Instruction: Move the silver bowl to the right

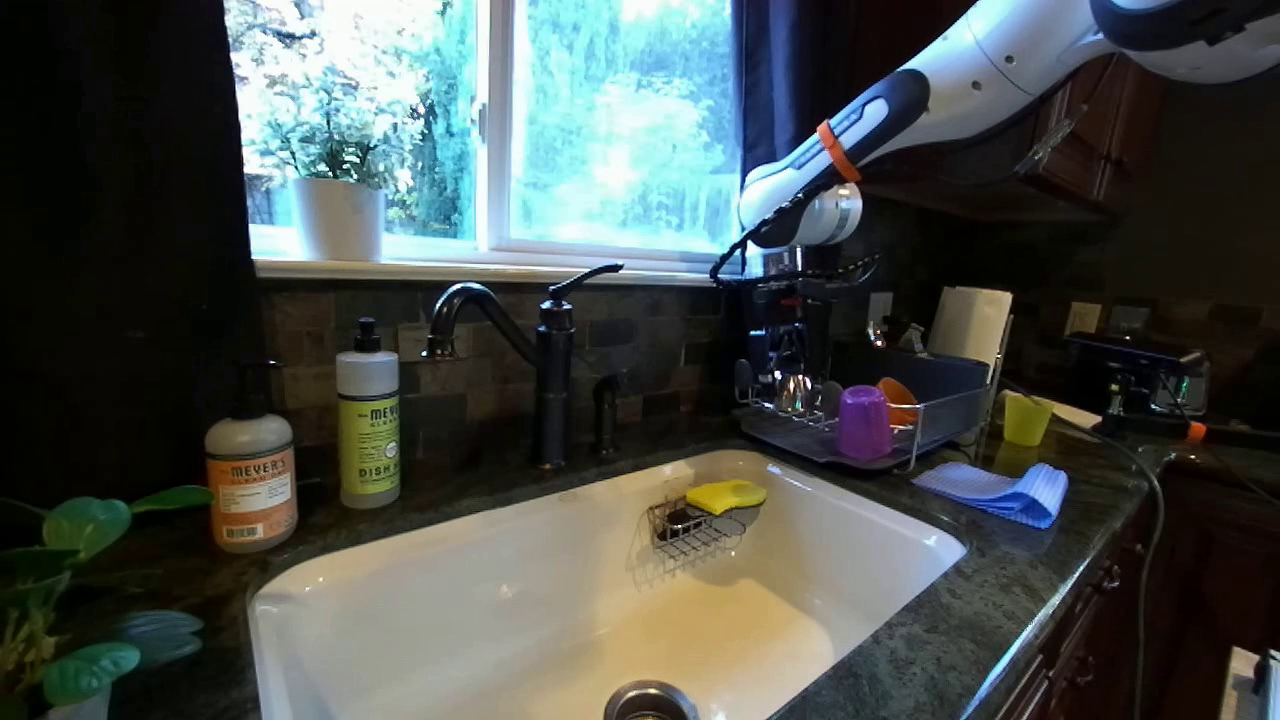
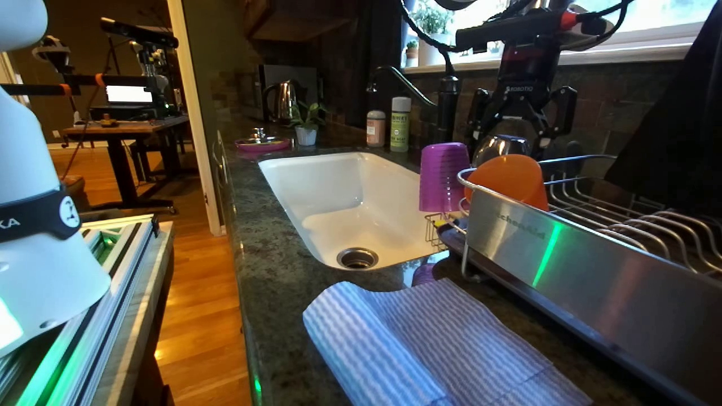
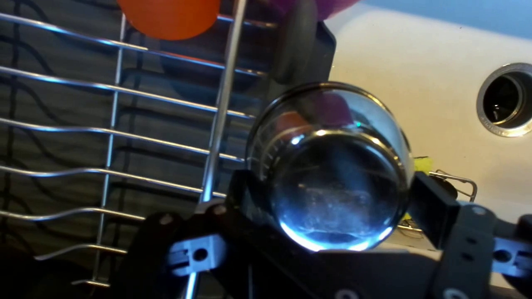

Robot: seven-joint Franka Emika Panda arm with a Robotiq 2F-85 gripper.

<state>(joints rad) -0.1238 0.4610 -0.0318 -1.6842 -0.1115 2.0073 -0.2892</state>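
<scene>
The silver bowl (image 3: 338, 195) sits upside down at one end of the dish rack, its round base facing the wrist camera. It shows small and shiny in an exterior view (image 1: 793, 394) and partly behind the orange cup in an exterior view (image 2: 502, 148). My gripper (image 3: 332, 185) points down over it with its fingers wide apart, one on each side of the bowl. The finger on the sink side is touching the bowl. The other finger is touching it too. The gripper also shows in an exterior view (image 2: 509, 141).
A purple cup (image 2: 443, 177) and an orange cup (image 2: 510, 180) stand close to the bowl at the dish rack (image 2: 502, 234). The white sink (image 1: 400, 620) lies beside the rack, with a yellow sponge (image 1: 728, 495). A blue cloth (image 1: 1000, 490) and yellow-green cup (image 1: 1027, 419) lie nearby.
</scene>
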